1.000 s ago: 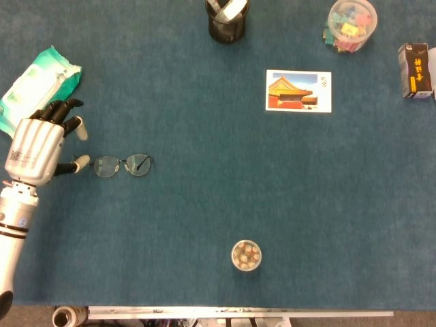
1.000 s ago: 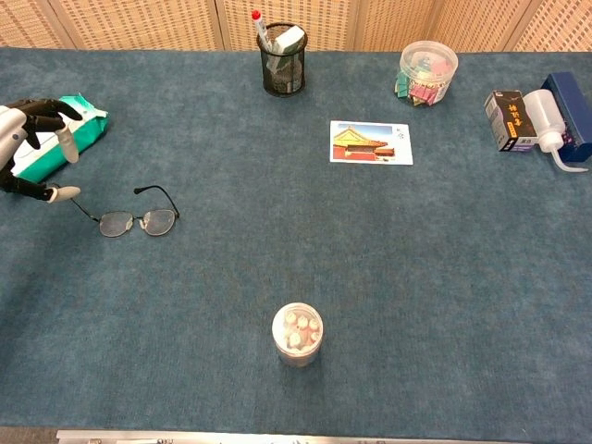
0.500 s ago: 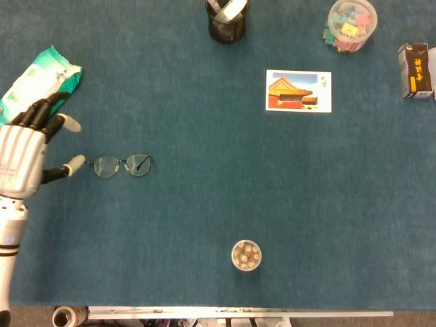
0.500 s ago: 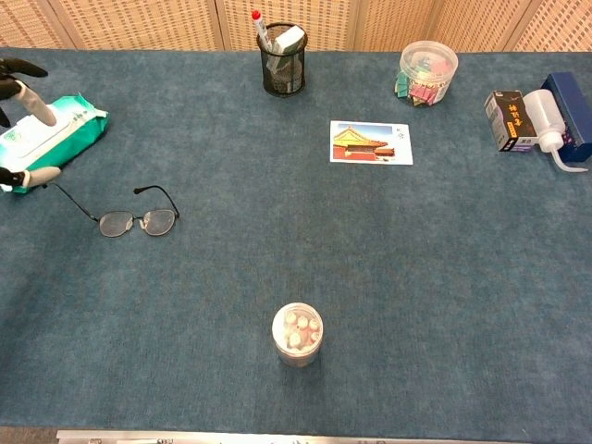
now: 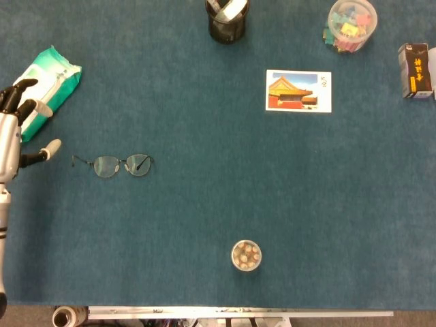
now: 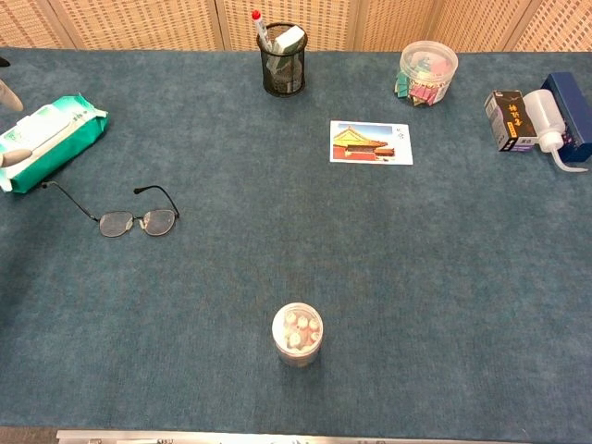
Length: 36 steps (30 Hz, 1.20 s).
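A pair of thin-framed glasses (image 5: 121, 165) (image 6: 128, 217) lies open on the blue table cloth at the left. My left hand (image 5: 15, 133) is at the left edge of the head view, fingers spread and empty, a short way left of the glasses and just below a green wet-wipes pack (image 5: 41, 85) (image 6: 48, 139). In the chest view only fingertips (image 6: 11, 95) show at the left edge. My right hand is in neither view.
A black mesh pen holder (image 5: 227, 18) (image 6: 282, 58) and a clear tub of clips (image 5: 350, 25) (image 6: 426, 72) stand at the back. A postcard (image 5: 298, 90) (image 6: 371, 142) lies right of centre. A small round jar (image 5: 246, 255) (image 6: 297, 334) stands near the front. A black box (image 5: 415, 70) (image 6: 505, 120) and white bottle (image 6: 552, 139) sit far right.
My left hand has drawn back to the left, away from the glasses, and is now nearly out of both views. The glasses stay where they lay.
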Motion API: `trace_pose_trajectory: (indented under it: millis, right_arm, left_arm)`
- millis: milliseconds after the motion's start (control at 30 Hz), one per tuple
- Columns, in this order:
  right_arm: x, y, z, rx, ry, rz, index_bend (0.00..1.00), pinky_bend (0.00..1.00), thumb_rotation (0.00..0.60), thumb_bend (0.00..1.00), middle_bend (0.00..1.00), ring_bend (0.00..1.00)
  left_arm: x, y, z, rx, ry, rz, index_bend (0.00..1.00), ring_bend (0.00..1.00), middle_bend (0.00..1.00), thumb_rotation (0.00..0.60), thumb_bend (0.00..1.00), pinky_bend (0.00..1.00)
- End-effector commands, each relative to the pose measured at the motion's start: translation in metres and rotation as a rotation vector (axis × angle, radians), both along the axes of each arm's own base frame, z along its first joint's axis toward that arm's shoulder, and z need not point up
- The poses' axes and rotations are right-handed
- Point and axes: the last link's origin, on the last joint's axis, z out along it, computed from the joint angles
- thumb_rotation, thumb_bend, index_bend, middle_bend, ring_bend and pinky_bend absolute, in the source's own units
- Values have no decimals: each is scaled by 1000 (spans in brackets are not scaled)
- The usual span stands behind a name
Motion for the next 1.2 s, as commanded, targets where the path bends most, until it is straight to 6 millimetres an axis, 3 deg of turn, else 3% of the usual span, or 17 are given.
trace_pose_trajectory:
  millis: [33, 533, 1200]
  right_arm:
    - [0, 0, 1, -4, -1, 0, 659, 694, 600, 0, 483, 396]
    - [0, 2, 4, -13, -7, 0, 658, 694, 600, 0, 483, 396]
    - [-1, 1, 3, -10, -6, -1, 659, 694, 600, 0, 483, 396]
  left_arm:
    - [-1, 5, -6, -8, -9, 1, 463, 249, 227, 600, 0, 445]
    - [-1, 5, -28, -38, -6, -8, 463, 248, 233, 600, 0, 445]
    - [8, -1, -40, -52, -27, -27, 465, 248, 238, 600, 0, 445]
